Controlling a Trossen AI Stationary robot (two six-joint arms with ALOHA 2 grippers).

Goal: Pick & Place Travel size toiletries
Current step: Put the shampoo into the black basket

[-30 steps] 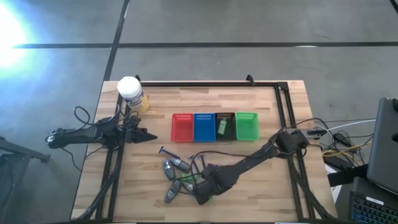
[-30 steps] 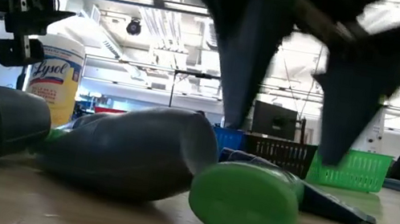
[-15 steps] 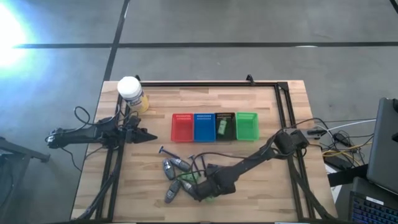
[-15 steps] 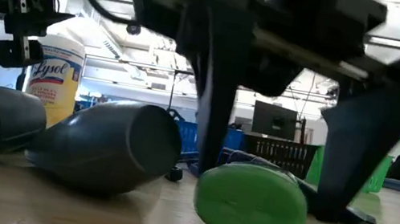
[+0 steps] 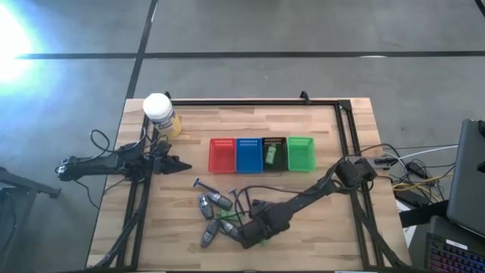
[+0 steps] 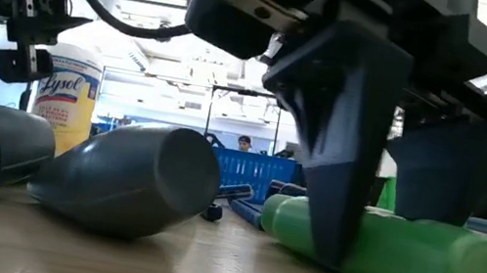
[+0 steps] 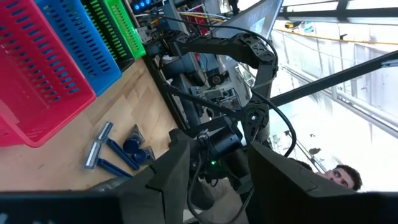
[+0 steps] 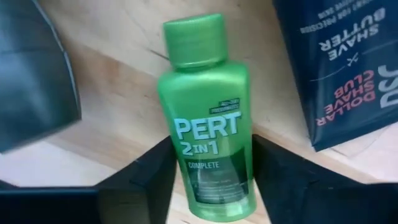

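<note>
Right gripper (image 5: 252,236) down on the green bottle (image 6: 382,254) at the table's (image 5: 326,243) near edge

Its fingers (image 8: 152,177) pinch the lying bottle on both sides, a dark packet (image 8: 339,68) just beside it and grey tubes (image 6: 132,178) nearby. Left gripper (image 5: 176,164) hovers well apart near the yellow jar (image 5: 160,114), jaws partly apart, nothing between them.
</note>
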